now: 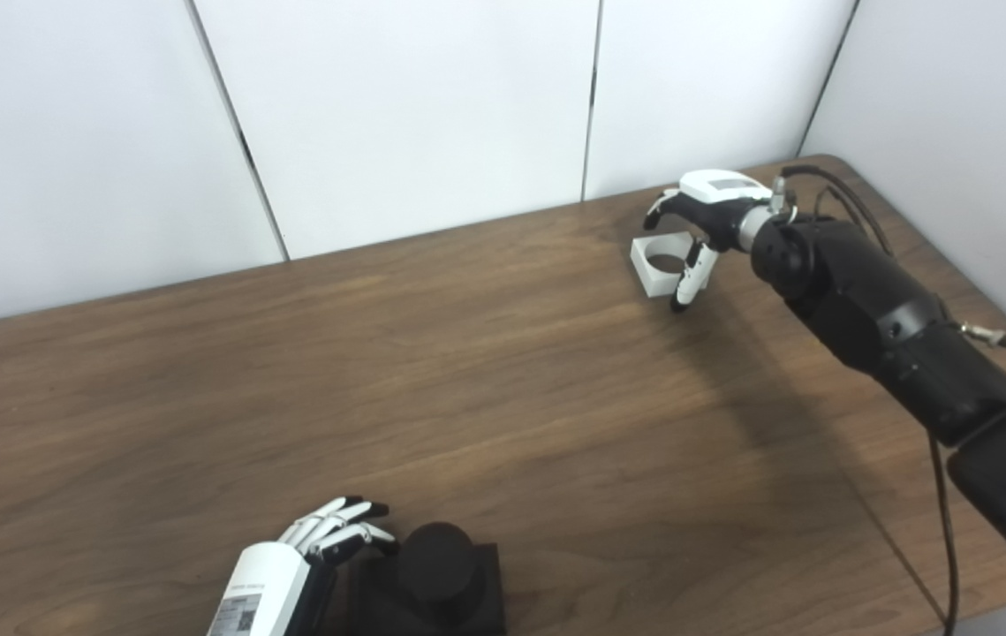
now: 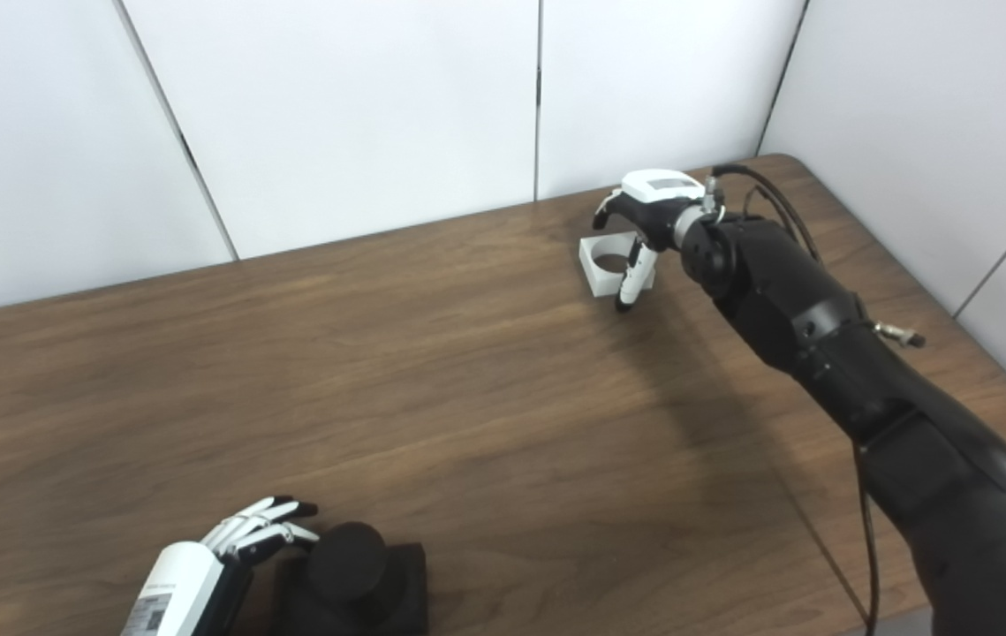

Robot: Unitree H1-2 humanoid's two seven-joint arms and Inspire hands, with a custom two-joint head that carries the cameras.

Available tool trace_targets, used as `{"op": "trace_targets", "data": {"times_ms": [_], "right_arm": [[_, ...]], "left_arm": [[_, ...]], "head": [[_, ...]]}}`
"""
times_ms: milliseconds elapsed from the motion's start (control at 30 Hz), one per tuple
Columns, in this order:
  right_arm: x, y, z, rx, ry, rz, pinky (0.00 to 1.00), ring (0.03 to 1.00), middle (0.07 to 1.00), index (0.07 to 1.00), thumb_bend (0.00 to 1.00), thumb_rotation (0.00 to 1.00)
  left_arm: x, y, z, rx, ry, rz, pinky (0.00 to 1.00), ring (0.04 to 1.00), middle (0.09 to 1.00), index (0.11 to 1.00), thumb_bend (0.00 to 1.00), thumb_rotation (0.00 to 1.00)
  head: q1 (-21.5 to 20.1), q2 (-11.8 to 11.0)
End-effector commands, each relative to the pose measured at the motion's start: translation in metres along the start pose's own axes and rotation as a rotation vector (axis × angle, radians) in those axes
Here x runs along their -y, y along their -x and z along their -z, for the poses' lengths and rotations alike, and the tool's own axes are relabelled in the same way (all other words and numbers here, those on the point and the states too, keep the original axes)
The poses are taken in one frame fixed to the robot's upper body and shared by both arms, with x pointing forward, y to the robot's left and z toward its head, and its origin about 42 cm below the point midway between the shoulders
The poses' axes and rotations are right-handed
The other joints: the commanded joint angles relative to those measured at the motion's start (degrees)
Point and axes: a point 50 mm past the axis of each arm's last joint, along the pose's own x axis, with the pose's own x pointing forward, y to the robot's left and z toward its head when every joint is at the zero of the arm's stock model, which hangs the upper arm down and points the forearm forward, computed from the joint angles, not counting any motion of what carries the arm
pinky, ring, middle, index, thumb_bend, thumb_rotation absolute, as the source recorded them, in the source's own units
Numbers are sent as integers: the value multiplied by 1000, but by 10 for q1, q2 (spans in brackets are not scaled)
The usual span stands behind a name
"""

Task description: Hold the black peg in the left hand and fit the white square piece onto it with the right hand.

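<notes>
Right hand (image 1: 704, 221): we are reaching it over the white square piece (image 1: 663, 263) at the tabletop's (image 1: 503, 371) far right, fingers spread around it, thumb against its near side; firm grip we cannot confirm. Left hand (image 1: 317, 543): we are resting it open beside the black peg (image 1: 436, 556), which is standing on its square base at the near edge.

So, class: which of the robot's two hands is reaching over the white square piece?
The right hand, far across the wooden table; the left hand sits beside the black peg.
</notes>
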Motion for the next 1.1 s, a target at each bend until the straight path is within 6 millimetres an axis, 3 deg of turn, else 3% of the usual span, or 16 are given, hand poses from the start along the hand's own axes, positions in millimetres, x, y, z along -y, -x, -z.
{"op": "trace_targets", "data": {"times_ms": [0,233,400,433,533,867,1067], "right_arm": [[41,1,8,-1,52,87,897,991,938,785,948,143],[39,-3,9,4,67,69,883,982,926,751,924,149],[37,-4,10,18,78,67,861,962,889,637,886,134],[37,-3,10,26,78,73,856,946,867,550,673,136],[36,-3,11,50,83,84,809,902,814,491,540,132],[34,-3,11,61,85,79,791,867,784,484,522,128],[37,5,7,88,55,101,803,875,783,485,522,128]], "left_arm": [[6,9,5,-55,-4,52,802,861,805,487,515,48],[5,9,3,-61,5,51,809,862,804,486,515,48],[5,8,1,-58,-1,53,809,862,804,486,515,48],[5,8,1,-56,-4,51,806,860,803,486,515,47],[4,8,0,-54,-2,49,799,857,801,486,515,47],[5,5,-2,-48,1,43,792,854,799,486,516,47],[7,3,-5,-46,-1,42,793,851,794,486,515,46]], "head": [[0,0],[3,3],[4,4],[4,4],[4,5],[9,4],[34,8]]}}
